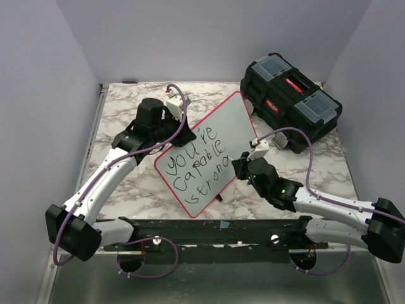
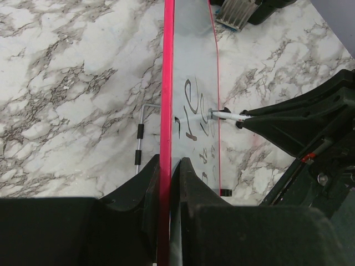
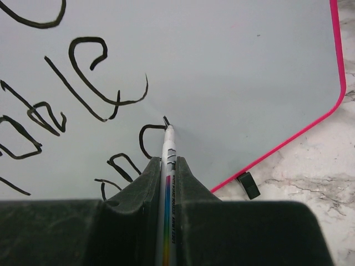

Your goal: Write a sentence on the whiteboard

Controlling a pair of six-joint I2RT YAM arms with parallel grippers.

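Note:
The whiteboard (image 1: 237, 120), glossy white with a red-pink rim, is held tilted above the marble table. My left gripper (image 1: 166, 134) is shut on its rim; the left wrist view shows the red edge (image 2: 166, 83) pinched between the jaws of the left gripper (image 2: 166, 166). The sentence (image 1: 193, 166) runs in three black lines, "you're capable strong". My right gripper (image 3: 169, 160) is shut on a white marker (image 3: 170, 183), whose tip touches the board at the end of the last word. The marker (image 2: 227, 115) also shows against the board in the left wrist view.
A black toolbox (image 1: 291, 101) stands at the back right, close behind the board's far corner. A thin metal rod with black sleeves (image 2: 140, 141) shows behind the raised board. A small black clip (image 3: 249, 184) sits at the board's rim.

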